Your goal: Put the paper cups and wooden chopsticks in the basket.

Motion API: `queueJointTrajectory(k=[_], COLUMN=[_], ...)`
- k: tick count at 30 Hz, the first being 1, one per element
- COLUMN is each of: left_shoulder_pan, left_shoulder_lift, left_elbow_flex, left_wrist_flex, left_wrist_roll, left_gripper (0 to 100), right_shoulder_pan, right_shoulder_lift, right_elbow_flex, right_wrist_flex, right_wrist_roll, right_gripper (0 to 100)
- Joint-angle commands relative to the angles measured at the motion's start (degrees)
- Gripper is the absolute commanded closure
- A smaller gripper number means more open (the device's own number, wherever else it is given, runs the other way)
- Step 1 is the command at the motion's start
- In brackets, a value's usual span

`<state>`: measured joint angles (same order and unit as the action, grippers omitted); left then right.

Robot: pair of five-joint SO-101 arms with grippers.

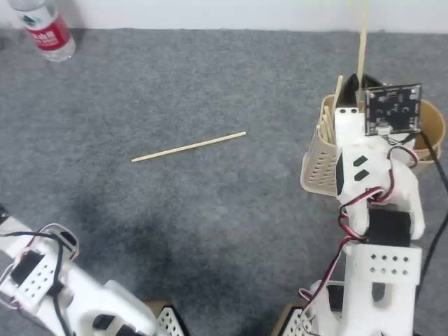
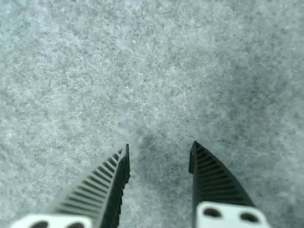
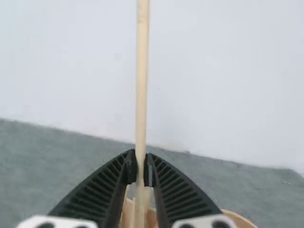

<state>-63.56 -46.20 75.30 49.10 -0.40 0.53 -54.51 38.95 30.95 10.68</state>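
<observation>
My right gripper [image 3: 140, 172] is shut on a wooden chopstick [image 3: 142, 71] and holds it upright. From above, this chopstick [image 1: 362, 38] stands over the beige perforated basket [image 1: 318, 164] at the right, where the right gripper [image 1: 355, 89] hovers. Several chopsticks [image 1: 329, 115] lean inside the basket. Another chopstick [image 1: 189, 147] lies flat on the grey carpet mid-table. A brown paper cup [image 1: 434, 126] peeks out behind the right arm; whether it sits in the basket I cannot tell. My left gripper [image 2: 159, 154] is open just above bare carpet, and its arm [image 1: 42, 269] is at the near left corner.
A plastic water bottle [image 1: 45, 28] with a red label stands at the far left corner. A white wall runs along the far edge of the carpet. The right arm's base [image 1: 381, 294] stands at the near right.
</observation>
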Motion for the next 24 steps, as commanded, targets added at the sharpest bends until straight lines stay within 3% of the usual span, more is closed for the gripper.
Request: queueJointTrajectory(k=[1,10,16,21,24], left_shoulder_pan=[0.5,0.6,0.6,1.8,9.1], left_shoulder_lift=[-0.8,-0.8,-0.8,-0.8,-0.8], left_elbow_flex=[-1.1,-1.1,-1.1,-1.5,-4.4], left_wrist_flex=[-1.1,-1.1,-1.1,-1.0,-0.8], left_wrist_roll=[0.3,0.3,0.3,0.4,0.4], left_gripper=[80,80,80,80,80], right_shoulder_pan=[0.8,1.2,0.7,0.9,1.2], right_shoulder_lift=[-0.3,-2.9,-8.0,-11.4,-13.6], right_elbow_flex=[0.7,12.0,12.7,12.3,8.5], right_wrist_flex=[-3.6,-10.4,-7.2,-6.5,0.8], right_wrist_roll=[-5.2,-8.7,-9.1,-9.0,-9.0], right_gripper=[99.1,98.1,72.4,75.7,76.1])
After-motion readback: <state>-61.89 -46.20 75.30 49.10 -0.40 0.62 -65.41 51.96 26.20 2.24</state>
